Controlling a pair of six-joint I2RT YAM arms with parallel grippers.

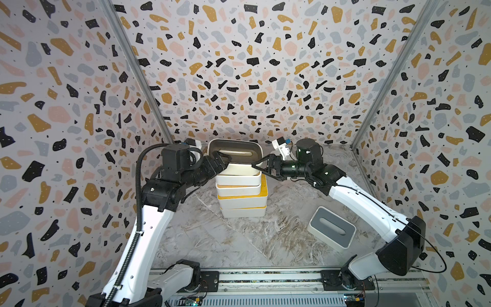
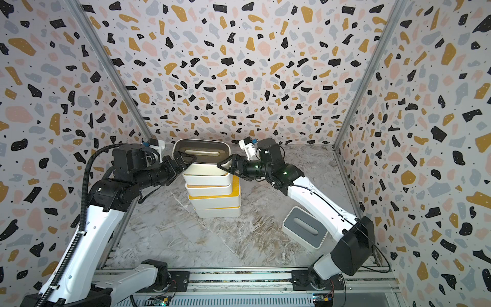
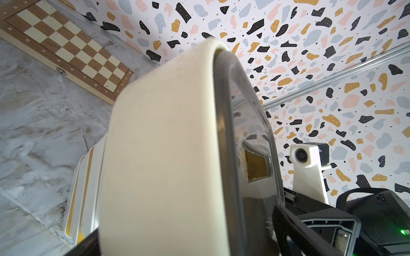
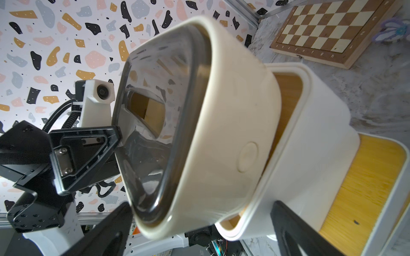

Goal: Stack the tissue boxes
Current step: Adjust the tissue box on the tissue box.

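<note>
The left gripper [image 1: 225, 163] and right gripper [image 1: 257, 169] both stand spread wide. Each straddles one end of the olive-lidded tissue box [image 1: 235, 148], which sits askew between them atop the stack [image 1: 241, 196]. The grey-lidded tissue box [image 1: 332, 227] lies well apart from the right gripper.

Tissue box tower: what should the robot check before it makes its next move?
1. Left gripper open: ok.
2. Right gripper open: ok.
3. Grippers clear of the dark-lidded top box: cannot tell; both straddle its ends.
4. Top box resting flat on the stack: cannot tell.
5. Stack lined up: not ok; the layers are staggered.
6. Every box stacked: not ok; the grey-lidded box lies on the table, apart from the stack.
</note>
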